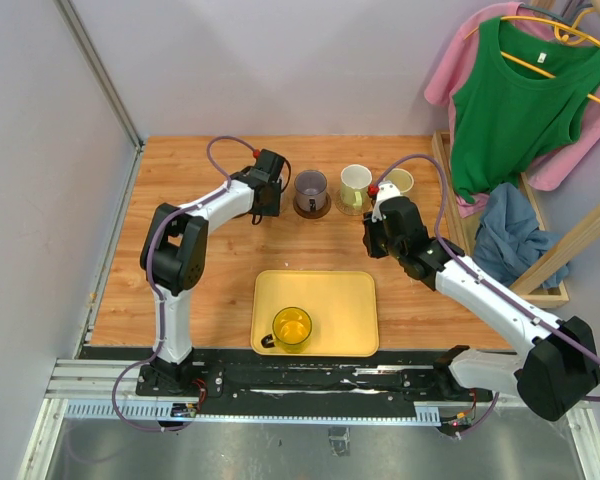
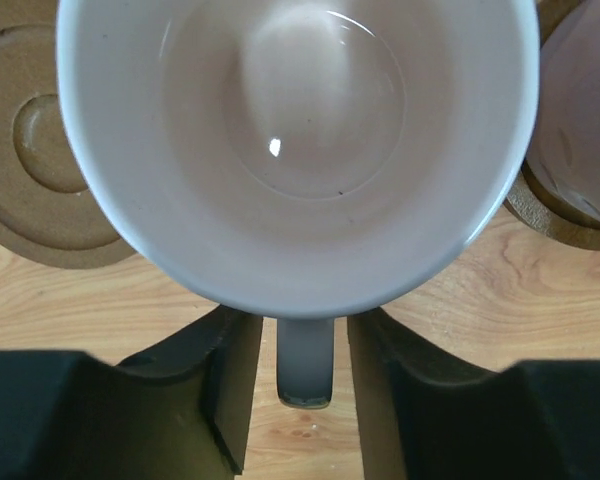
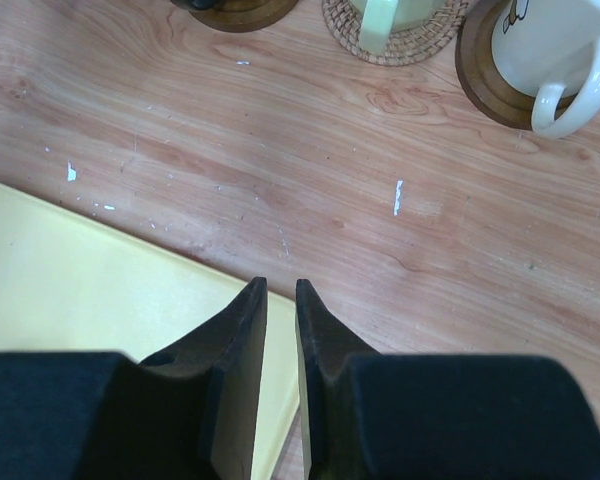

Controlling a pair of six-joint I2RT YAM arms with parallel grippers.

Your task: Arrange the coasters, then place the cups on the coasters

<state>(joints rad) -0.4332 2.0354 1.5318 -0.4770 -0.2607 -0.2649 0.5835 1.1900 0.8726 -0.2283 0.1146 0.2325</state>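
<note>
A pale pink cup (image 2: 300, 150) fills the left wrist view. Its handle (image 2: 305, 360) hangs between the jaws of my left gripper (image 2: 298, 318), which stands open with a gap on each side. An empty brown coaster (image 2: 35, 160) lies to its left. To its right a purple-grey cup (image 1: 311, 187) stands on a dark coaster (image 1: 314, 211). Further right are a pale green cup (image 1: 355, 182) on a tan coaster (image 3: 425, 42) and a cream cup (image 3: 550, 45) on a dark coaster (image 3: 478, 75). A yellow cup (image 1: 292, 326) stands on the tray. My right gripper (image 3: 280, 288) hovers nearly shut and empty.
The yellow tray (image 1: 345, 300) lies at the near middle of the table, its corner under my right gripper. A wooden rack (image 1: 570, 240) with green, pink and blue clothes stands along the right edge. Grey walls close the left and the back.
</note>
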